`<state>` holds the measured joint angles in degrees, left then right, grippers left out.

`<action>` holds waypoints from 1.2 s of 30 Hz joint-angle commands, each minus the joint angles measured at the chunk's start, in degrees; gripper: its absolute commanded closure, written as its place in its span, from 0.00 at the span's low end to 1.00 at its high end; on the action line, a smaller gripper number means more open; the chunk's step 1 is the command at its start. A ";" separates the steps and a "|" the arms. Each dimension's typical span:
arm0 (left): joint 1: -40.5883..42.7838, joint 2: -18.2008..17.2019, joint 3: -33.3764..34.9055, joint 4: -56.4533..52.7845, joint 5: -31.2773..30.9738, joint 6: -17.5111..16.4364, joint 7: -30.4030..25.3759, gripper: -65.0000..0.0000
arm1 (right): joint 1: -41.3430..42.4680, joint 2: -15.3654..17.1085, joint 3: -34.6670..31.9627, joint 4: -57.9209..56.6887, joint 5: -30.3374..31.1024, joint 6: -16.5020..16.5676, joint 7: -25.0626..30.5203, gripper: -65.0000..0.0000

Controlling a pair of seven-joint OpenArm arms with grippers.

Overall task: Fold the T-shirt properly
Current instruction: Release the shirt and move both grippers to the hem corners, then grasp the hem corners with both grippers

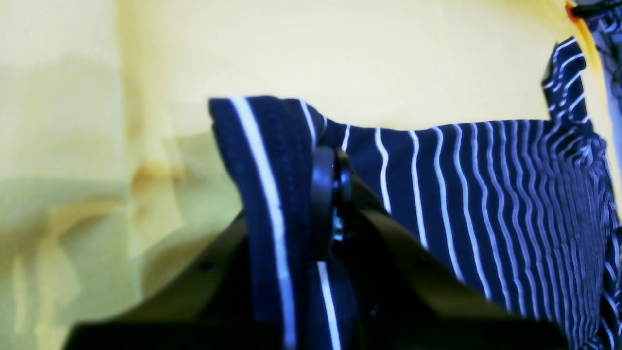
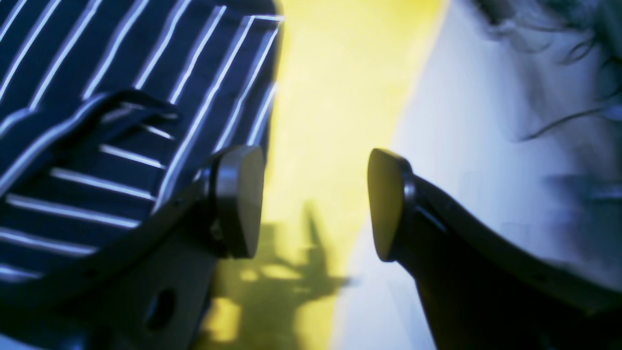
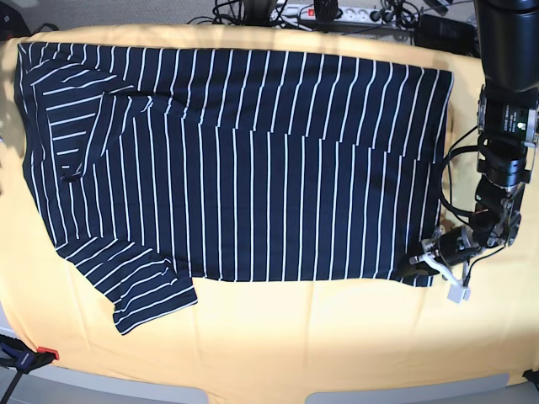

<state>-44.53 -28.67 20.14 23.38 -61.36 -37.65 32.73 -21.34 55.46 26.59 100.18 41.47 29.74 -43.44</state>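
Note:
The T-shirt (image 3: 253,168), dark navy with thin white stripes, lies spread flat on the yellow cloth (image 3: 295,337), sleeves toward the left. My left gripper (image 3: 415,268) sits at the shirt's near right corner. In the left wrist view this gripper (image 1: 331,194) is shut on a raised fold of the T-shirt (image 1: 486,194). In the right wrist view my right gripper (image 2: 316,201) stands open with nothing between its fingers, over yellow cloth (image 2: 335,97) just beside an edge of the T-shirt (image 2: 97,73). The right arm does not show in the base view.
A power strip and cables (image 3: 337,13) run along the table's far edge. A clamp (image 3: 25,358) sits at the near left corner. In the right wrist view the cloth's edge gives way to pale floor (image 2: 486,121) under the right finger.

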 commanded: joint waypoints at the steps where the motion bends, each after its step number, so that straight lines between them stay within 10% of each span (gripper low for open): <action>1: -2.14 -0.87 -0.33 0.68 -1.07 -0.24 -1.29 1.00 | 4.55 0.48 -2.08 -2.27 0.09 -0.28 1.46 0.44; 13: -1.51 -0.87 -0.33 0.68 -0.07 -0.24 -1.20 1.00 | 45.75 -18.05 -13.53 -46.36 -4.31 -1.05 4.37 0.44; 25: -1.03 -0.87 -0.33 0.68 0.22 -0.24 -1.22 1.00 | 53.99 -23.43 -13.53 -59.87 -16.02 -11.85 10.86 0.44; 36: -1.05 -0.85 -0.33 0.66 -0.42 -0.24 -1.22 1.00 | 51.34 -25.86 -13.53 -59.98 -12.74 -0.96 9.53 0.44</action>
<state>-43.66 -28.69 20.14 23.42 -60.86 -37.71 32.47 28.62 28.82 12.95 39.57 28.08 28.58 -32.64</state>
